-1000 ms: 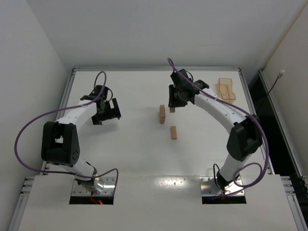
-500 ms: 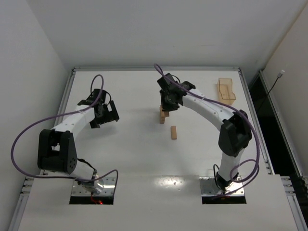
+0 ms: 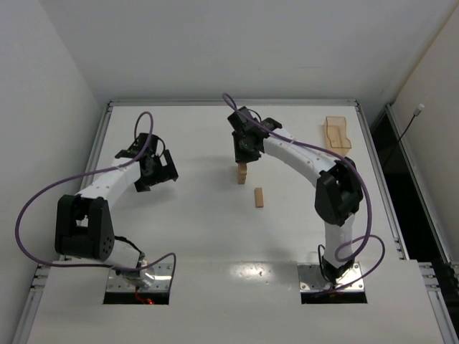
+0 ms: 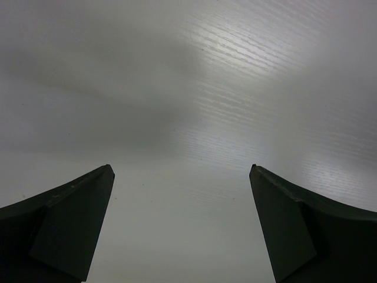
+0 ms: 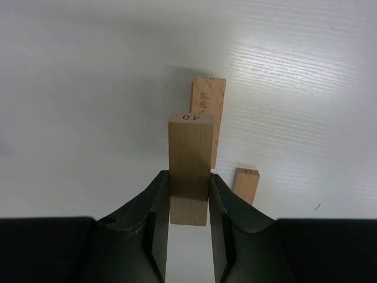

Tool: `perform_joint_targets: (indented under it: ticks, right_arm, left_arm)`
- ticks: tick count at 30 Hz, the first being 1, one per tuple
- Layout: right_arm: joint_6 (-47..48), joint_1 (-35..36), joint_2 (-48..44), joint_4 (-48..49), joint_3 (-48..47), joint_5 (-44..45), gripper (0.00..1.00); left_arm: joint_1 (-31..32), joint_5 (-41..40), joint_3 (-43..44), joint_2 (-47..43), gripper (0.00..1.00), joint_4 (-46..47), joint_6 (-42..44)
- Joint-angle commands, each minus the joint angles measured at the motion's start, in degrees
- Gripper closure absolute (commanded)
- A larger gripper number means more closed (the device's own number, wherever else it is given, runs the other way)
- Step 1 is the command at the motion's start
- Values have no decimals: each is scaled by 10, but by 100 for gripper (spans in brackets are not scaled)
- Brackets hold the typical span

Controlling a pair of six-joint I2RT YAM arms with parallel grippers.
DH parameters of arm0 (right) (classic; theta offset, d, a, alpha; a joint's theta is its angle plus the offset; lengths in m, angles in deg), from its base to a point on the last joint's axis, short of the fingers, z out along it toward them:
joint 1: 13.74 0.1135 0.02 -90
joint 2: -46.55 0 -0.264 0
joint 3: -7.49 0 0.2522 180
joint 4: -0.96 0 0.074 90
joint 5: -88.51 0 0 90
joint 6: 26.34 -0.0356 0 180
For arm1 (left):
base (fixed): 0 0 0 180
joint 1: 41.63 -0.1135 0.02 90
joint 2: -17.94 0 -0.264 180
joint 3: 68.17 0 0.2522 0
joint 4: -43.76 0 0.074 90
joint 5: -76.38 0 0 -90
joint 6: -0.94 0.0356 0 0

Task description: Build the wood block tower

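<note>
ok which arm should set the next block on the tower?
Right. The right gripper is shut on a block and sits close over the tower. The left gripper is open, empty and far off to the side.

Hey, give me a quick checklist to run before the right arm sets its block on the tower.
1. Grip: right gripper jaws clamp the held block: ok.
2. Alignment: held block over wood block tower: not ok, offset in wrist view.
3. Height above tower top: cannot tell.
4. Clearance: left gripper open, away from tower: ok.
5. Clutter: loose block lies apart from tower: ok.
</note>
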Motion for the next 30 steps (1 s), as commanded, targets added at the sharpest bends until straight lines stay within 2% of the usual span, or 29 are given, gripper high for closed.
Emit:
perform_joint_targets:
  ticks: [1, 30]
  right_arm:
    - [7, -4, 14, 9, -26, -9, 100]
    - [7, -25, 46, 24, -37, -42, 100]
  left_arm:
    - [-7, 6, 26, 4, 0, 12, -7]
    - [-7, 16, 38, 27, 0, 12, -7]
